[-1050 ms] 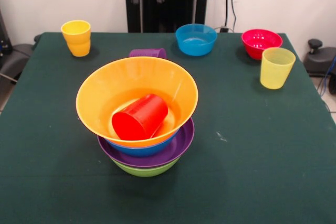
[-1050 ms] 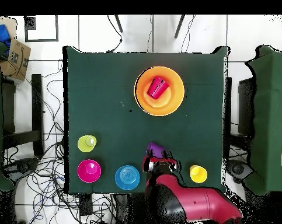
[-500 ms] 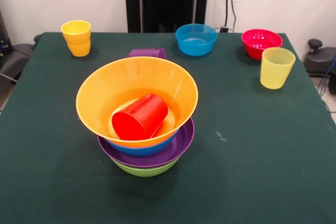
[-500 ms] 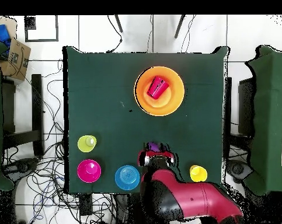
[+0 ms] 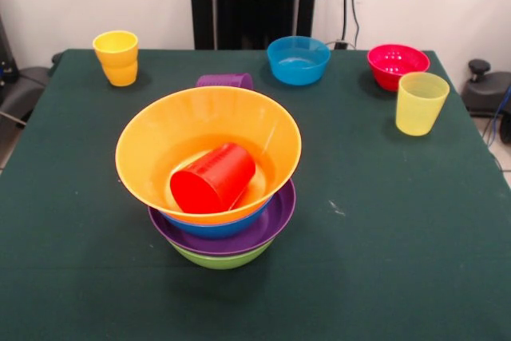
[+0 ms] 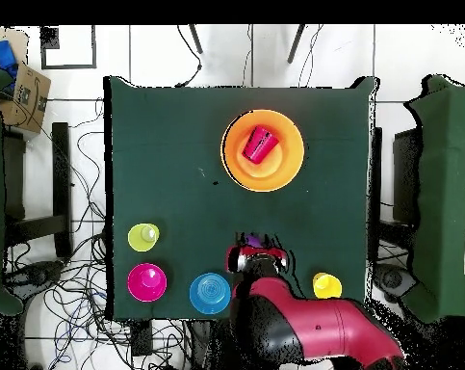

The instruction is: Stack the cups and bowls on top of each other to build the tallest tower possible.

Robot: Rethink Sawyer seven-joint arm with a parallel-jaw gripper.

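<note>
Overhead, hand (image 6: 259,258) sits above purple cup (image 5: 224,81); grip is open and empty. Red cup (image 5: 212,178) lies tipped in orange bowl (image 5: 160,129) atop the tower (image 5: 223,233).

Six bowls: four large ones stacked (image 5: 219,233), plus a blue bowl (image 5: 299,59) and a pink bowl (image 5: 397,65). Four cups: red (image 5: 212,178), purple (image 5: 224,81), orange-yellow (image 5: 116,57), pale yellow (image 5: 420,102).

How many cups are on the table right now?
4. A red cup lies on its side in the orange bowl. A purple cup lies just behind that stack. An orange-yellow cup and a pale yellow cup stand upright on opposite sides.
</note>
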